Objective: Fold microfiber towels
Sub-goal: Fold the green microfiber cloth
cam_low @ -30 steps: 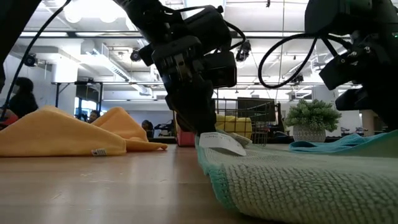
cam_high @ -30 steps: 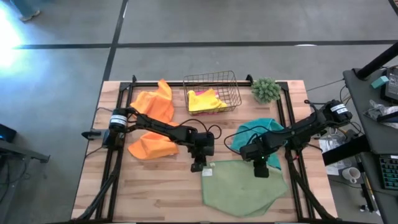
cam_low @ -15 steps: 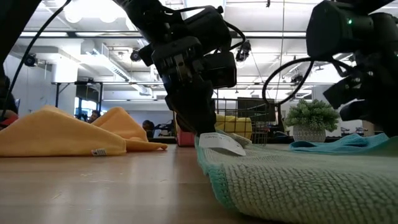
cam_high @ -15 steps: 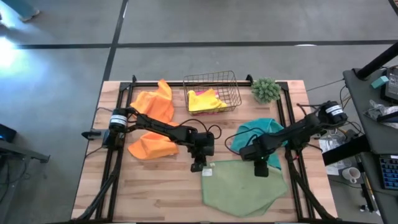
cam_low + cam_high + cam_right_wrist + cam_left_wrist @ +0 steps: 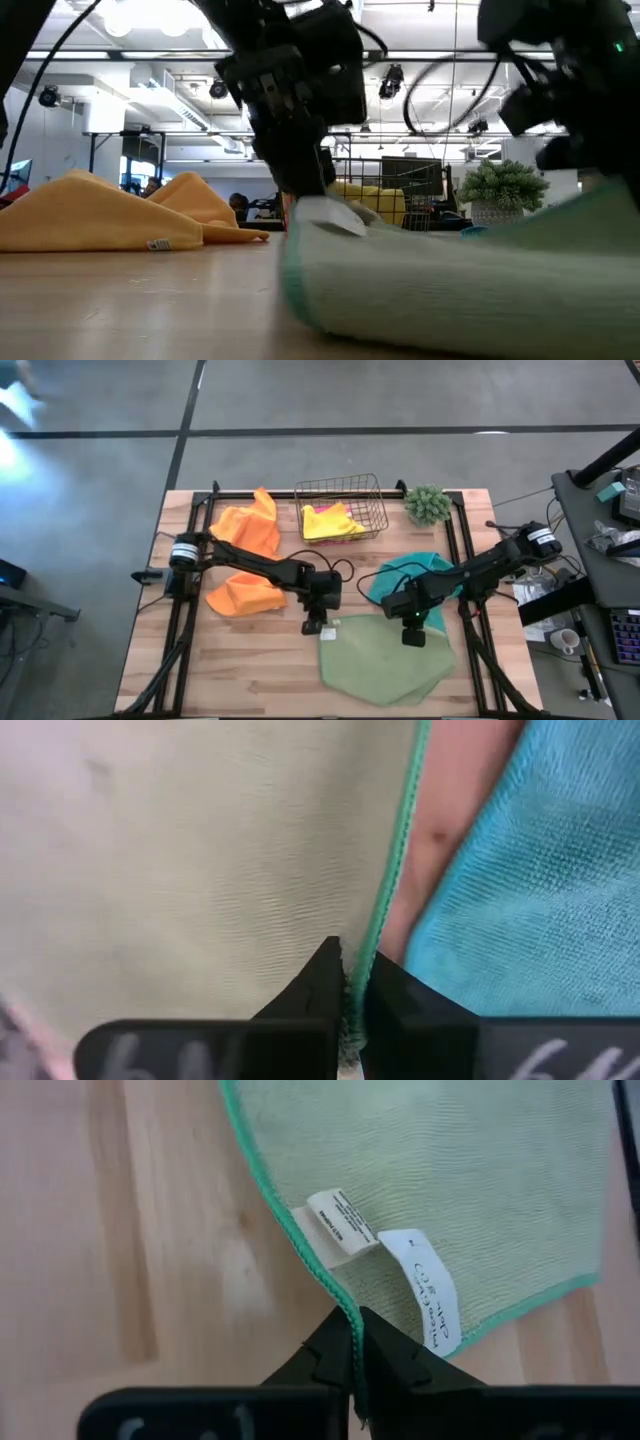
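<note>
orange cloths: two soft orange microfiber towels are lying crumpled at the table's left, well apart from both grippers; neither looks folded.
wire basket: the metal wire basket at the back centre is holding a yellow microfiber towel, with a strip of pink cloth showing beside it; I can't tell whether these are properly folded.
left gripper: the left gripper is sitting at the large light green microfiber towel, jaws clamped together on its teal-stitched hem at the back left corner, right beside the white tags.
green towel: it is lying spread out at front centre-right, its back edge looking raised off the wooden table in the low view; no fold made yet.
right gripper: the right gripper is pinching the same hem at the back right corner, fingers tight on the edge.
teal cloth: the teal microfiber towel is lying bunched just behind the green towel, unfolded.
progress: early, by my read; the green towel is gripped at both back corners, so the first fold looks to be starting. Orange and teal cloths are waiting.
</note>
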